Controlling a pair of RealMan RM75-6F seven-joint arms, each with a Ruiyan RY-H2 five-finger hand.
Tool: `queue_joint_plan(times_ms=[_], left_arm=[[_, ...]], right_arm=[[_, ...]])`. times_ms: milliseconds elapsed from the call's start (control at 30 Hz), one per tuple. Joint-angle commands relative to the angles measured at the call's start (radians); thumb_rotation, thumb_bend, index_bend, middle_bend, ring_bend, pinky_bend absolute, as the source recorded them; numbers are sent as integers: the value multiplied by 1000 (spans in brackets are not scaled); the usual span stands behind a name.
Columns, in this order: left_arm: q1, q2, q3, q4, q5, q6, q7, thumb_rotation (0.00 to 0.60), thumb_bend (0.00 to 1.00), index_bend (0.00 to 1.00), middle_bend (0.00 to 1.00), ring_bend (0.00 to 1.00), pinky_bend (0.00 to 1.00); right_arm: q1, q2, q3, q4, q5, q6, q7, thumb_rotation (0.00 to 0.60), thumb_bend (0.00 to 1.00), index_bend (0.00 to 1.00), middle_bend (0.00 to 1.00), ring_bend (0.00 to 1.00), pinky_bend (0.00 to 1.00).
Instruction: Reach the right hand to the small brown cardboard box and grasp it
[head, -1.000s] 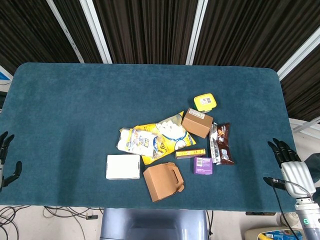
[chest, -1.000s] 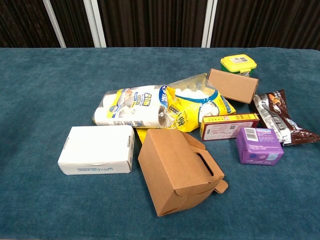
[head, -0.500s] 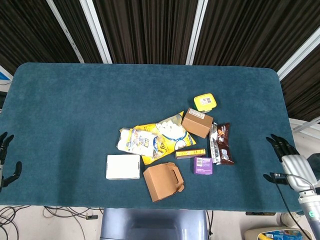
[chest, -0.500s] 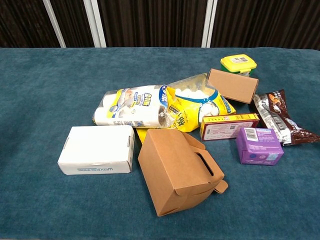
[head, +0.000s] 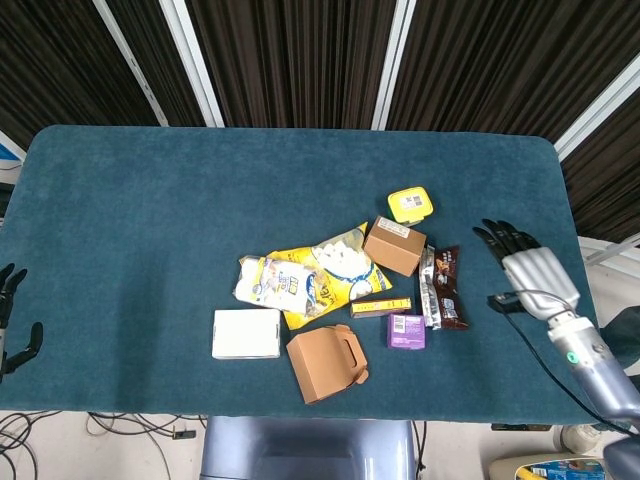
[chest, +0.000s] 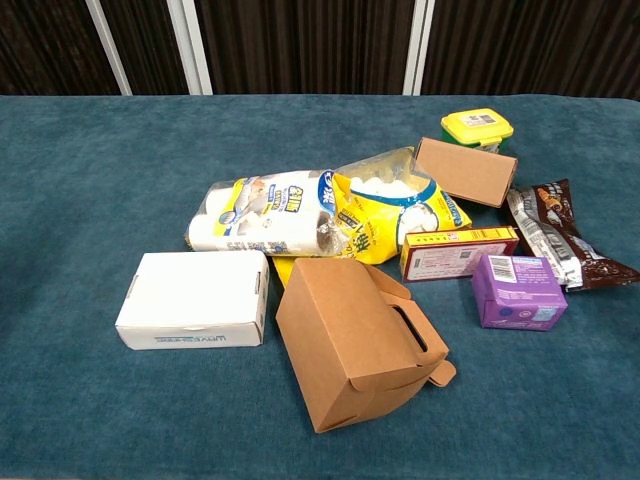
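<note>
The small brown cardboard box (head: 394, 245) (chest: 466, 170) lies flat right of the table's middle, just below a yellow lidded tub (head: 410, 205) (chest: 477, 127). My right hand (head: 527, 272) hovers over the table's right part, fingers spread and holding nothing, well to the right of the box with a dark snack packet (head: 445, 288) between them. At the left edge of the head view, over the table, my left hand (head: 12, 322) hangs with its fingers apart and empty. The chest view shows neither hand.
A larger brown gable box (head: 326, 363) (chest: 357, 340), a white box (head: 246, 333) (chest: 194, 299), a purple box (head: 406, 330) (chest: 518, 291), a red-and-yellow carton (head: 380, 307) (chest: 458, 252) and yellow snack bags (head: 310, 275) (chest: 330, 215) crowd the teal table (head: 150, 200) around the small box.
My right hand has risen from beside the table's right front edge and moved up and inward over the table toward the pile. The objects and the left hand have not moved.
</note>
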Motion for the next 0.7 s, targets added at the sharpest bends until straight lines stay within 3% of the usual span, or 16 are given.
queue_joint_plan(times_ms=[33, 267, 700], left_arm=[[0, 0, -1, 1, -4, -1, 2, 600, 465, 0, 0, 37, 16], [0, 1, -2, -4, -8, -3, 2, 600, 465, 0, 0, 37, 16], [-2, 9, -5, -11, -15, -11, -7, 600, 465, 0, 0, 37, 16]], right_arm=[[53, -57, 28, 31, 58, -49, -83, 600, 47, 0, 40, 40, 185], [139, -131, 55, 44, 217, -151, -157, 600, 46, 0, 40, 40, 185], [262, -352, 62, 142, 479, -120, -419, 600, 44, 13, 90, 58, 185]])
